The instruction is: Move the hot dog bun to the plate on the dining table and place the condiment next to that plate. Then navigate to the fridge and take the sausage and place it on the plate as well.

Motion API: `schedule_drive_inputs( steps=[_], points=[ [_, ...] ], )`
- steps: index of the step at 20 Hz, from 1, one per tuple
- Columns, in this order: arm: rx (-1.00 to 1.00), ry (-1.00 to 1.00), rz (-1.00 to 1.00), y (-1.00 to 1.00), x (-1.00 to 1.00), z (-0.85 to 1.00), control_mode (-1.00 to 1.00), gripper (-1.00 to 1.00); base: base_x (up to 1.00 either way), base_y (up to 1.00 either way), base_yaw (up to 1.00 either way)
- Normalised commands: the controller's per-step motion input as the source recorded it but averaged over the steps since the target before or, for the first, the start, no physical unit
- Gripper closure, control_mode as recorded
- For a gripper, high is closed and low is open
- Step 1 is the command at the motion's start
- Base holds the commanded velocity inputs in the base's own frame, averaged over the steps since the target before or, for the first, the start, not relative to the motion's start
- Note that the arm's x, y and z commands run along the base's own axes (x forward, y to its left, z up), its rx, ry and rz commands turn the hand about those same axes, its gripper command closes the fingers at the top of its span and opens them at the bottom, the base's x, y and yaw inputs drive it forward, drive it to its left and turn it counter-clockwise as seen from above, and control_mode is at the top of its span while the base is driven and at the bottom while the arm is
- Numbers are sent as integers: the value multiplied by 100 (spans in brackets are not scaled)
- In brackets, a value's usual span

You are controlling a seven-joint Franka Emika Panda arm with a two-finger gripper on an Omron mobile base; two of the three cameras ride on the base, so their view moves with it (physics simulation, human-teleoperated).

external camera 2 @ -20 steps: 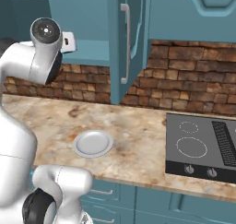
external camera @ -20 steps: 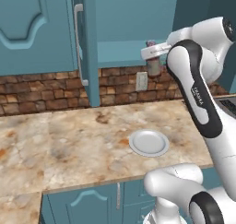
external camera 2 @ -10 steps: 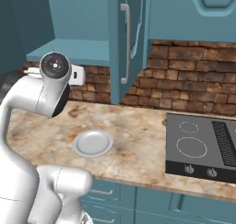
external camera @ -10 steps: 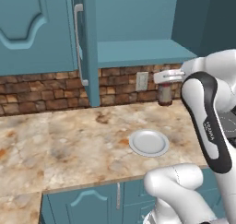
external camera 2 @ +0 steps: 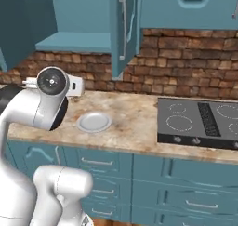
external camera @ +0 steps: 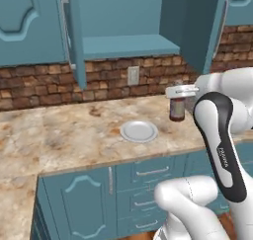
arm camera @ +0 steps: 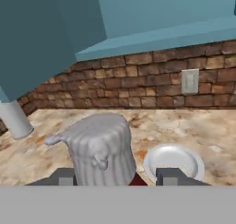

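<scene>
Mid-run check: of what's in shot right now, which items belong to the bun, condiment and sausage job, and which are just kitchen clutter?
Part of the job:
- slim condiment bottle with dark red contents and light cap, clamped in the two-finger gripper

Lying about:
- plain white round plate on the marbled stone counter
- black cooktop
- open teal wall cabinet
- pale wall socket

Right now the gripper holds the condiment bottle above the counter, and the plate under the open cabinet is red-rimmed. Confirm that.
Not quite. The gripper does hold the condiment bottle above the counter, but the plate under the open cabinet is plain white, with no red rim, as the left base view shows.
</scene>
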Motion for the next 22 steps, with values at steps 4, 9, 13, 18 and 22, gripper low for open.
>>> schedule_drive_inputs(
  steps=[4, 9, 13, 18, 22],
  points=[
    [0, 0, 0, 0, 0, 0, 100, 100, -38, -66, -69],
    [0, 0, 0, 0, 0, 0, 100, 100, 0, -62, -83],
    [0, 0, 0, 0, 0, 0, 100, 100, 0, -87, -76],
    [0, 0, 0, 0, 0, 0, 100, 100, 0, -93, -75],
    [0, 0, 0, 0, 0, 0, 100, 100, 0, -99, -74]
  ],
)
